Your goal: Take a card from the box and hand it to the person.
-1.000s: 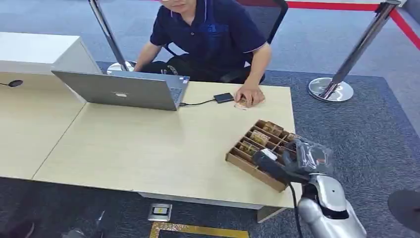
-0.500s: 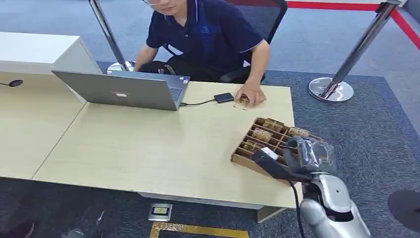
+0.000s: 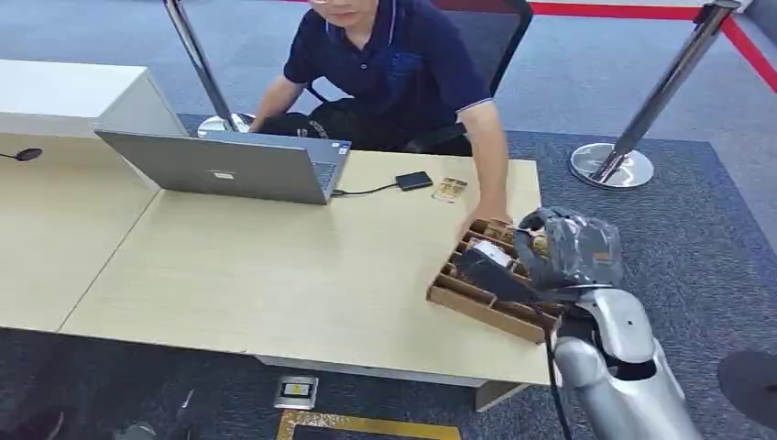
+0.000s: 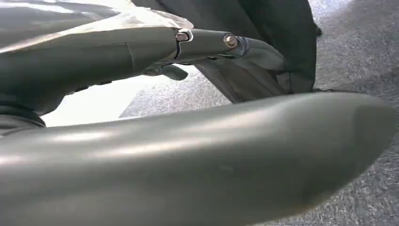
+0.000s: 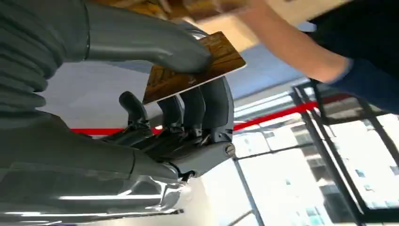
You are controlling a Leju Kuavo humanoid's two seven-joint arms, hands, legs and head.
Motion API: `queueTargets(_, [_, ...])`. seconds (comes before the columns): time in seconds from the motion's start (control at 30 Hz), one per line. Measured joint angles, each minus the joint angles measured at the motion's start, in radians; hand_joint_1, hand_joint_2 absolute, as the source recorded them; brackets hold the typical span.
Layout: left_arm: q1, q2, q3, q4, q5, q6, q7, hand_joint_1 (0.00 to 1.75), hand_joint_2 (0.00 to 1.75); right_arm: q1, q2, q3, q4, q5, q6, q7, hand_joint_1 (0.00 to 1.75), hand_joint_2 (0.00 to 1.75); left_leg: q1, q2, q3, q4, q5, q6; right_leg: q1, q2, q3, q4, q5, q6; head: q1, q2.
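R hand point(image 3: 566, 249) lower right of head frame, over the box point(image 3: 476, 298) at the table point(image 3: 275, 266) edge; thumb and fingers point(image 5: 207, 106) pinch a brown card point(image 5: 193, 70), seen in wrist view; person's hand point(image 3: 490, 218) reaches to box's far end; 2nd card point(image 3: 449, 189) lies on table by black device point(image 3: 414, 181), upper centre; laptop point(image 3: 229, 165) upper left; L hand point(image 4: 188, 155) close to lens, can't tell if apart or closed.

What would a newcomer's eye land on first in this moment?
The right hand pinches a brown patterned card between thumb and fingers, raised over the wooden compartment box at the table's near right corner. A person's hand reaches toward the box from across the table.
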State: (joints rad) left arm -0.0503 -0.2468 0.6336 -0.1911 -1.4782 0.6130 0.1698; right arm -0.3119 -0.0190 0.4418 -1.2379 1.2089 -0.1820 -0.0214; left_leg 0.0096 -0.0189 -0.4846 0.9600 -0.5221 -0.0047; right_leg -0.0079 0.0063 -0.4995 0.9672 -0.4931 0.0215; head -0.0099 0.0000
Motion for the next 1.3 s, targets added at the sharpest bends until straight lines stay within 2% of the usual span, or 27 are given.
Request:
queueTargets(0.33, [-0.003, 0.000, 0.000, 0.000, -0.003, 0.000, 0.005, 0.00, 0.00, -0.163, 0.100, 0.059, 0.114, -0.041, 0.006, 0.016, 1.31, 1.75, 0.000, 0.000, 0.000, 0.000, 0.000, 0.000, 0.000, 0.000, 0.000, 0.000, 0.000, 0.000, -0.001, 0.000])
queueTargets(0.7, [-0.003, 0.000, 0.000, 0.000, -0.003, 0.000, 0.020, 0.00, 0.00, -0.251, 0.213, 0.072, 0.323, -0.054, -0.007, 0.027, 1.31, 1.75, 0.000, 0.000, -0.001, 0.000, 0.000, 0.000, 0.000, 0.000, 0.000, 0.000, 0.000, 0.000, 0.000, 0.000])
queueTargets(0.97, [-0.004, 0.000, 0.000, 0.000, -0.006, 0.001, 0.020, 0.00, 0.00, -0.277, 0.242, 0.072, 0.433, -0.054, -0.035, 0.027, 1.31, 1.75, 0.000, 0.000, -0.001, 0.000, 0.000, 0.000, 0.000, 0.000, 0.000, 0.000, 0.000, 0.000, 0.000, 0.000])
queueTargets(1.03, [-0.003, 0.000, 0.000, 0.000, -0.009, 0.002, 0.020, 0.00, 0.00, -0.282, 0.246, 0.072, 0.454, -0.054, -0.038, 0.027, 1.27, 1.75, 0.000, 0.000, -0.001, 0.000, 0.000, 0.000, 0.000, 0.000, 0.000, 0.000, 0.000, 0.000, 0.000, 0.000])
queueTargets(1.07, [-0.003, 0.000, 0.000, 0.000, -0.009, 0.003, 0.020, 0.00, 0.00, -0.283, 0.247, 0.072, 0.463, -0.054, -0.040, 0.027, 1.13, 1.75, 0.000, 0.000, -0.001, 0.000, 0.000, 0.000, 0.000, 0.000, 0.000, 0.000, 0.000, 0.000, 0.000, 0.000])
queueTargets(1.23, [-0.003, 0.000, 0.000, 0.000, -0.010, 0.004, 0.020, 0.00, 0.00, -0.284, 0.252, 0.072, 0.492, -0.053, -0.046, 0.027, 1.13, 1.75, 0.000, 0.000, -0.001, 0.000, 0.000, 0.000, 0.000, 0.000, 0.000, 0.000, 0.000, 0.000, 0.000, 0.000])
queueTargets(1.27, [-0.003, 0.000, 0.000, 0.000, -0.010, 0.004, 0.020, 0.00, 0.00, -0.285, 0.252, 0.072, 0.496, -0.053, -0.046, 0.027, 0.02, 1.75, 0.000, 0.000, -0.001, 0.000, 0.000, 0.000, 0.000, 0.000, 0.000, 0.000, 0.000, 0.000, 0.000, 0.000])
queueTargets(1.3, [-0.003, 0.000, 0.000, 0.000, -0.010, 0.004, 0.020, 0.00, 0.00, -0.285, 0.252, 0.072, 0.500, -0.052, -0.046, 0.027, 0.00, 1.75, 0.000, 0.000, -0.001, 0.000, 0.000, 0.000, 0.000, 0.000, -0.001, 0.000, 0.000, 0.000, 0.000, 0.000])
